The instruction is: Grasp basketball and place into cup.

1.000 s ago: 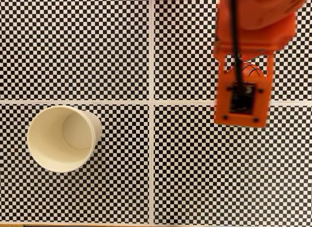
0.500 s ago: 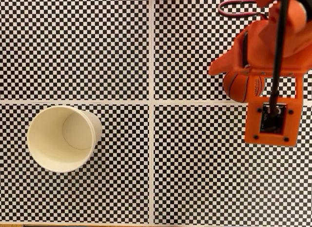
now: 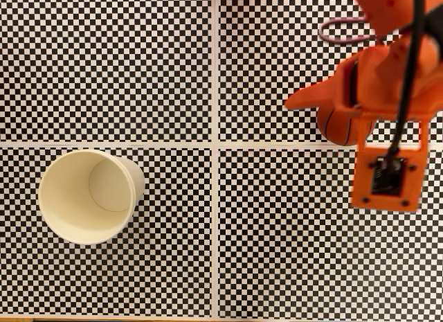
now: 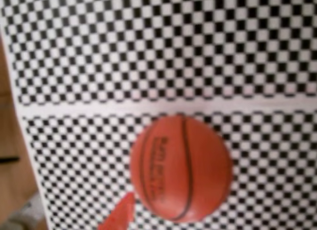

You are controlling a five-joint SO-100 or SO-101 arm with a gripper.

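Resting on the black-and-white checkered worktop (image 3: 138, 66), the small orange-red basketball with black seam lines (image 3: 340, 126) lies at the right of the fixed view, just above the pale horizontal line that crosses the pattern. Most of it is covered there by the orange arm (image 3: 387, 79), whose boxy wrist block with a dark camera module sits just below and to the right of it. An orange pointed finger (image 3: 308, 97) sticks out leftward just above the ball. In the wrist view the ball (image 4: 181, 168) fills the lower middle, dark lettering running along its side, and an orange fingertip (image 4: 119, 215) shows at its lower left edge, close to or touching it. I cannot tell whether the pincer (image 3: 325, 111) is open or closed on the ball. The wide cream-white paper cup (image 3: 90, 196) stands well apart at the lower left of the fixed view, its mouth facing up.
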